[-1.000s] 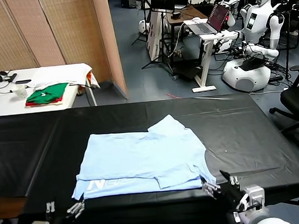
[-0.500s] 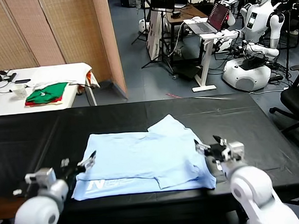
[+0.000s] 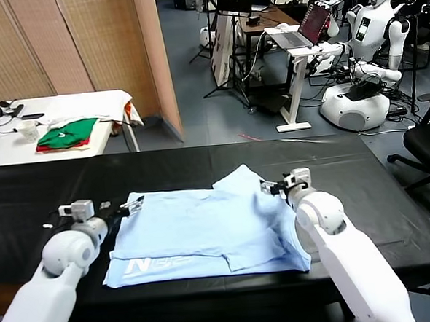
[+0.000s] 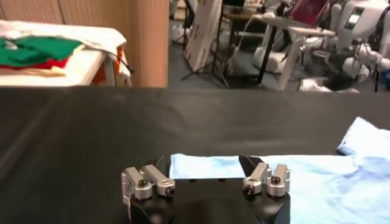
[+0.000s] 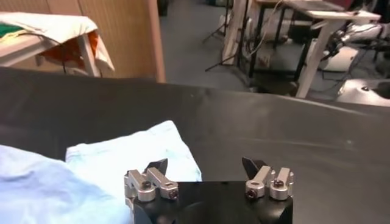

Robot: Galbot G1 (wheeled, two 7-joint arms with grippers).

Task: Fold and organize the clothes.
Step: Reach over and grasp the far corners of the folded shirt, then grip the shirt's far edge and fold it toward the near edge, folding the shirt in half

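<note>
T-shirt: one pale blue T-shirt [image 3: 205,231] lies flat near the middle of the black table [image 3: 348,189], partly folded, with a sleeve flap sticking out at its far edge toward the right and white lettering along the near left hem.
T-shirt edges: the near hem runs close to the table's front edge; the left and right sides of the shirt each have a wide strip of bare black cloth beside them, and more bare table lies beyond the far edge.
Left gripper: the left gripper [image 3: 121,207] hangs at the shirt's far left corner, jaws spread wide and holding nothing; in the left wrist view [image 4: 206,178] the corner of the fabric sits between the fingertips.
Right gripper: the right gripper [image 3: 272,187] is at the far right of the shirt, beside the sleeve flap, jaws spread wide and empty; in the right wrist view [image 5: 206,170] the flap's edge lies under one fingertip while the other is over bare table.
Arms: two, one on each side of the shirt, both reaching over the front edge.
Side table: one white side table [image 3: 24,140] stands well behind on the left, carrying one stack of folded green and red garments [image 3: 67,135].
Background: wicker screens [image 3: 69,42] behind the side table, open floor to their right.
</note>
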